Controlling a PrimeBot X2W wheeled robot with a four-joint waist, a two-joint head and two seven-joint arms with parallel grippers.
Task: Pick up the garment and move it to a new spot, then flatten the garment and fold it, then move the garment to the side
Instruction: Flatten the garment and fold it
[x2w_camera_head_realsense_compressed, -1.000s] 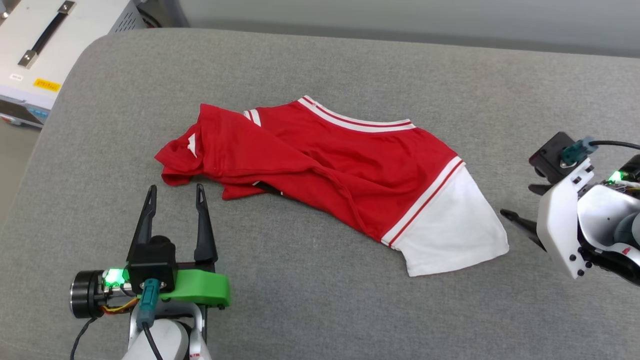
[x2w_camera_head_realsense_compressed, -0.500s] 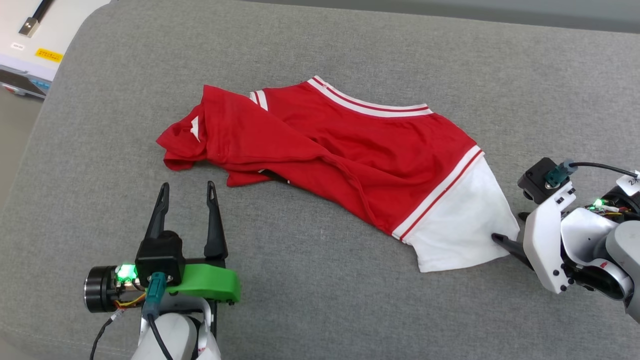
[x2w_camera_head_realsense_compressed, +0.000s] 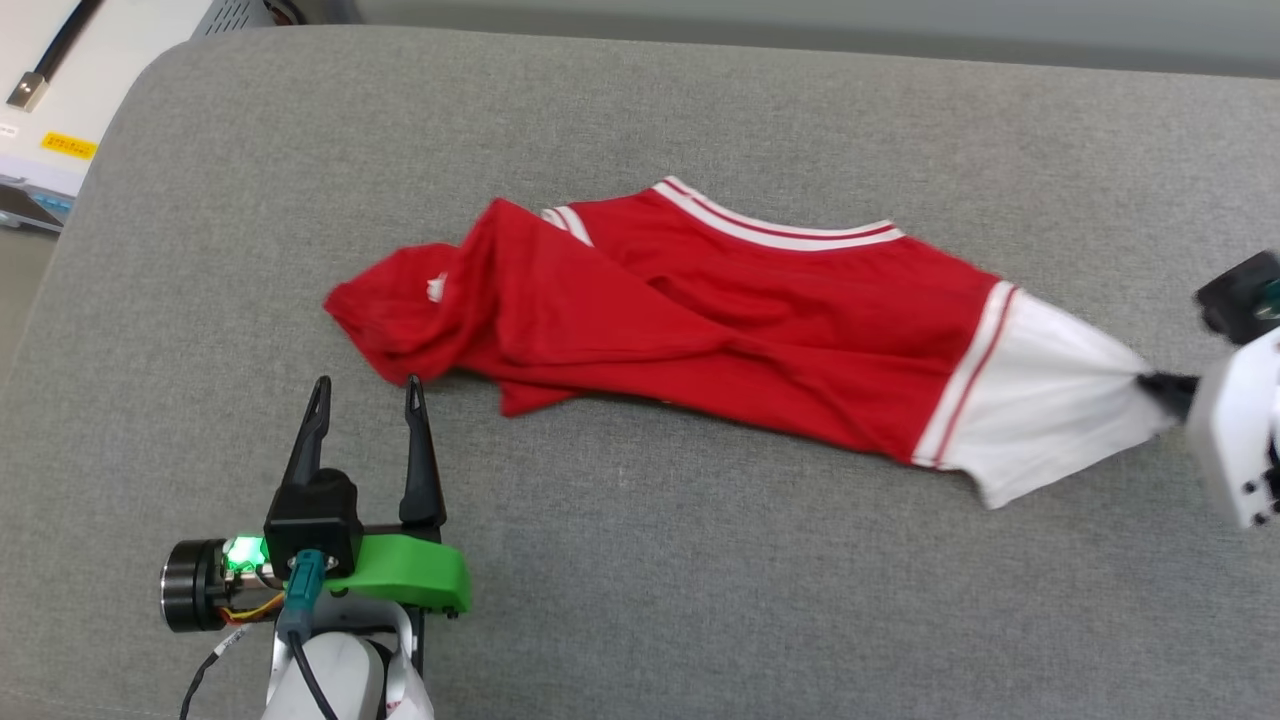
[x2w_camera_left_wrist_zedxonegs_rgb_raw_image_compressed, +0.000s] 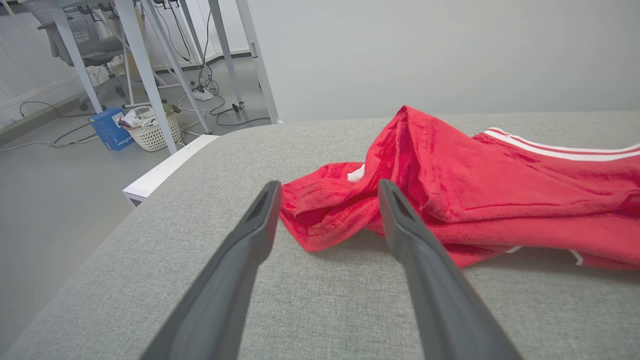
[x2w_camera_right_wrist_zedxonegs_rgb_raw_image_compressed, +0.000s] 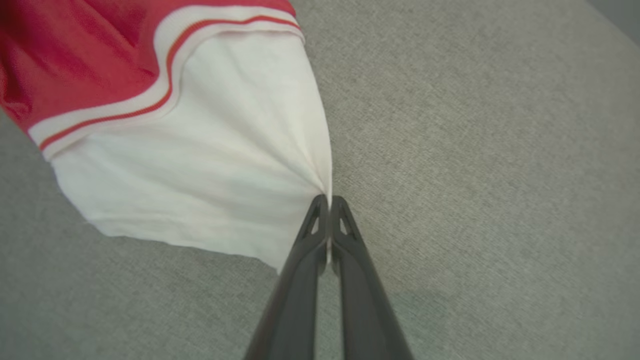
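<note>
Everything is evenly, brightly lit; only soft shadows are cast. The right claw (x2w_camera_head_realsense_compressed: 1152, 384) is smeared by blur in the head view.

The right gripper (x2w_camera_head_realsense_compressed: 1152, 383), which stood open just off the white sleeve (x2w_camera_head_realsense_compressed: 1040, 400) at the right of the frame, has closed on that sleeve's outer edge and drawn it toward the right edge, gathering the cloth into a point. The shirt (x2w_camera_head_realsense_compressed: 760, 320) has been pulled longer and flatter, its creases now running sideways.
</note>
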